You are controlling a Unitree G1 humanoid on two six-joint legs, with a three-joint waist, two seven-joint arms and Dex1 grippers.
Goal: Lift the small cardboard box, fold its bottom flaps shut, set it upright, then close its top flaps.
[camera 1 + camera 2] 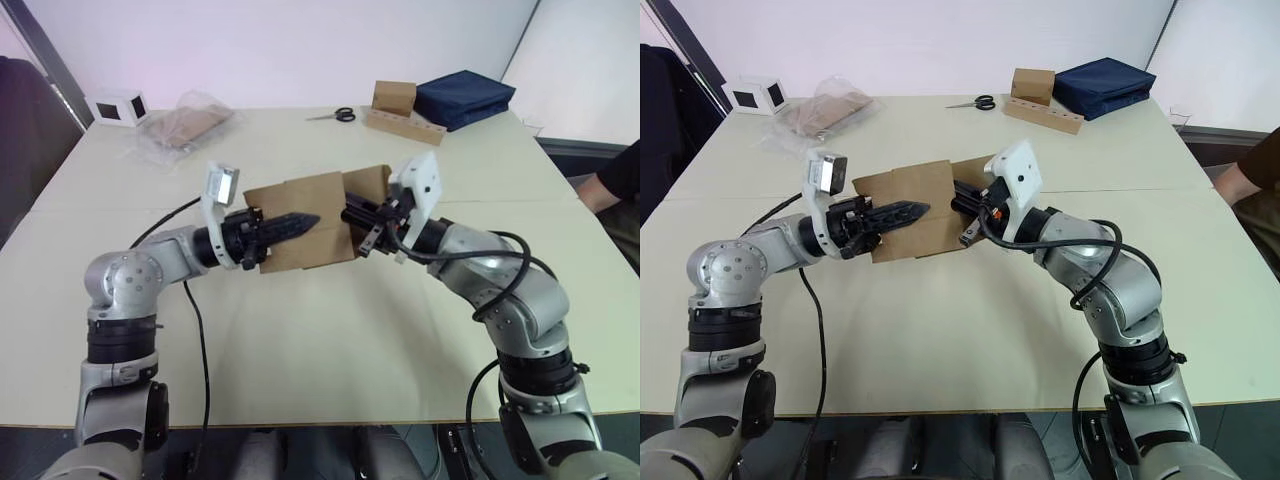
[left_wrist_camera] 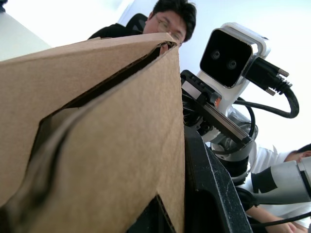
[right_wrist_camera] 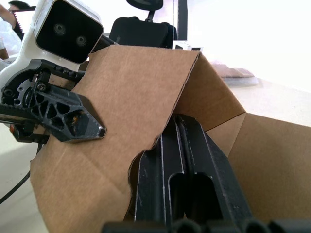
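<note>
The small cardboard box (image 1: 305,220) is held up above the middle of the table (image 1: 330,350), between the two arms, not resting on the tabletop. The left gripper (image 1: 298,222) lies across the box's broad front panel; its black fingers (image 1: 902,211) look pressed together flat against the cardboard, and the left wrist view shows one finger lying along a cardboard edge (a flap gapes slightly there, leaving a dark slit). The right gripper (image 1: 352,216) reaches in from the opposite side at the box's upper right corner. In the right wrist view its fingers (image 3: 180,160) are close together, side by side, and run under a raised flap into the box's open end; whether they actually pinch the cardboard I cannot tell.

The box is tilted, its long side running roughly left to right, with one flap standing up near the right gripper.

The table's near half under the box is bare, giving open room below and toward the near edge. Everything else sits well apart at the far edge: a white cube (image 1: 118,108) with black squares at the far left corner, a clear plastic bag (image 1: 185,125) beside it, scissors (image 1: 335,115), a smaller tan cube (image 1: 394,97) on a perforated strip (image 1: 405,126), and a dark blue case (image 1: 465,97). A person's arm (image 1: 605,185) shows at the table's right edge.
</note>
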